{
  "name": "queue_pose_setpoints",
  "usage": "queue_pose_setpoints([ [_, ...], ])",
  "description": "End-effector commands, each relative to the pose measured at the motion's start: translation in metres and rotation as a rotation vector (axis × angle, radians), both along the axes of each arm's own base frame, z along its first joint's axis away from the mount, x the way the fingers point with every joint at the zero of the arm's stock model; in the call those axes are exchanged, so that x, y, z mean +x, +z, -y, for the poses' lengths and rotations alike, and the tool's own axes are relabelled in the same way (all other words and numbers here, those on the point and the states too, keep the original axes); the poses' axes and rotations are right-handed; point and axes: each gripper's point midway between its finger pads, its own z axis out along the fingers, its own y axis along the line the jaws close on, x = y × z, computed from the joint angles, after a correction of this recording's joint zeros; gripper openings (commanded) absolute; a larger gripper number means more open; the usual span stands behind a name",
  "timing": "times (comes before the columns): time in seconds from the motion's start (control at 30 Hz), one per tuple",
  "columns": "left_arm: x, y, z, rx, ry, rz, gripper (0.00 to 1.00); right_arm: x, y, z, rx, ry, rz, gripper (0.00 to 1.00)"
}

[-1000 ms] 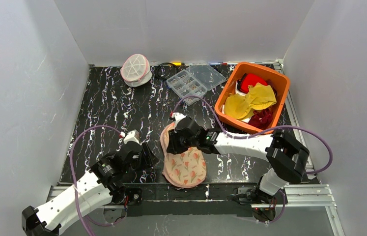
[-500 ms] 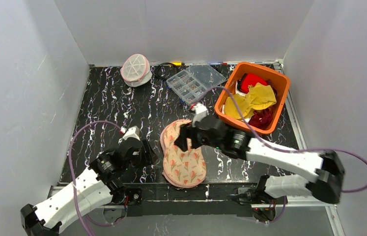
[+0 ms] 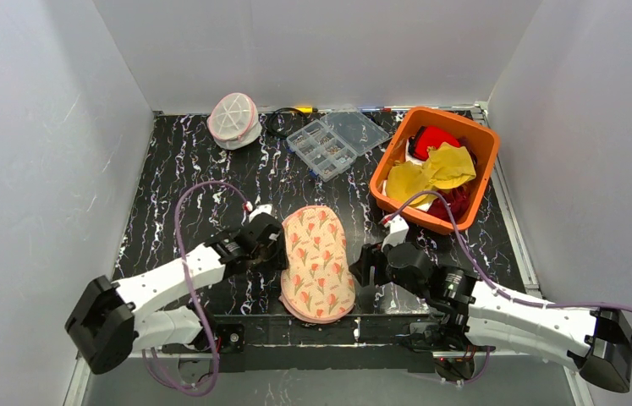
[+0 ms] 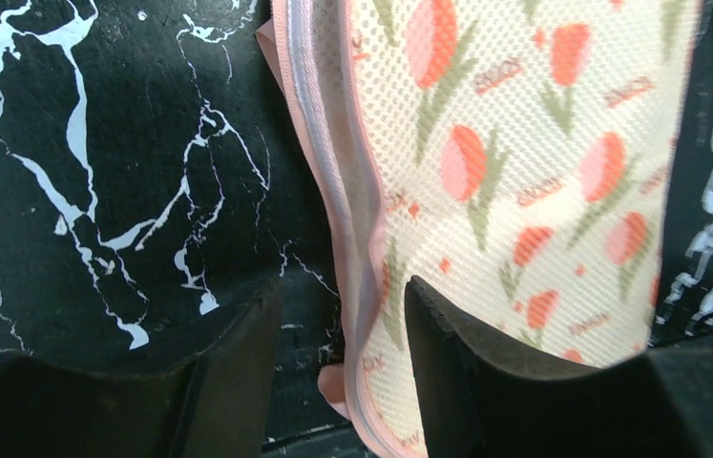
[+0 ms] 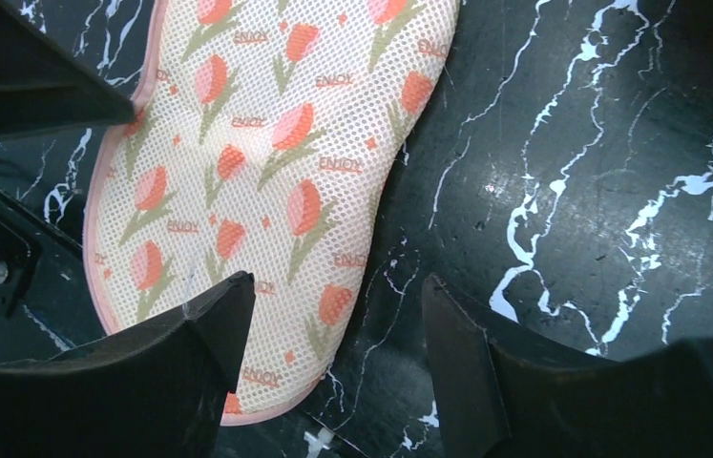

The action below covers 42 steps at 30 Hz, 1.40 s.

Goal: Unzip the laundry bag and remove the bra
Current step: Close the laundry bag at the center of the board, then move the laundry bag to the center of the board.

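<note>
Two sets of jaws, left half open, right wide open, nothing gripped. Zip edge of floral pouch (image 4: 524,172) lies between left gripper (image 4: 341,298) jaws; pouch's opposite edge between right gripper (image 5: 333,286) jaws. Laundry bag (image 3: 233,119) far ahead, well apart from both.

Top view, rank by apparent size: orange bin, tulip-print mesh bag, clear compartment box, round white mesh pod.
Largest first:
orange bin
tulip-print mesh bag, though nearest the camera
clear compartment box
round white mesh pod
</note>
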Motion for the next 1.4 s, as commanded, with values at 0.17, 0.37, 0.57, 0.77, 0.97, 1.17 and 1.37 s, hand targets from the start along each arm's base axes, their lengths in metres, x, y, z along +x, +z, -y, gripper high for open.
queue_pose_setpoints([
  [0.17,0.014,-0.031,0.003,0.059,0.066,-0.036,0.3,0.003,0.007,-0.016,0.059,-0.008,-0.02,0.71],
  [0.37,0.007,-0.041,-0.008,0.049,0.122,-0.035,0.1,-0.002,0.004,-0.011,0.091,-0.011,-0.027,0.71],
  [0.57,0.004,-0.033,-0.005,-0.006,0.129,-0.024,0.0,-0.006,-0.003,-0.012,0.106,-0.008,-0.049,0.71],
  [0.77,0.005,-0.011,0.002,-0.092,0.134,0.009,0.0,-0.007,-0.004,-0.013,0.111,-0.004,-0.057,0.71],
  [0.97,-0.007,-0.024,-0.012,-0.05,0.181,-0.039,0.07,-0.009,-0.008,-0.013,0.118,-0.005,-0.068,0.71],
  [1.17,-0.007,-0.007,-0.018,-0.067,0.181,0.01,0.54,-0.01,-0.013,-0.007,0.09,-0.011,-0.073,0.74],
  [1.37,-0.003,0.001,-0.013,-0.069,0.131,0.034,0.98,-0.011,-0.013,-0.003,0.094,-0.016,-0.076,0.75],
])
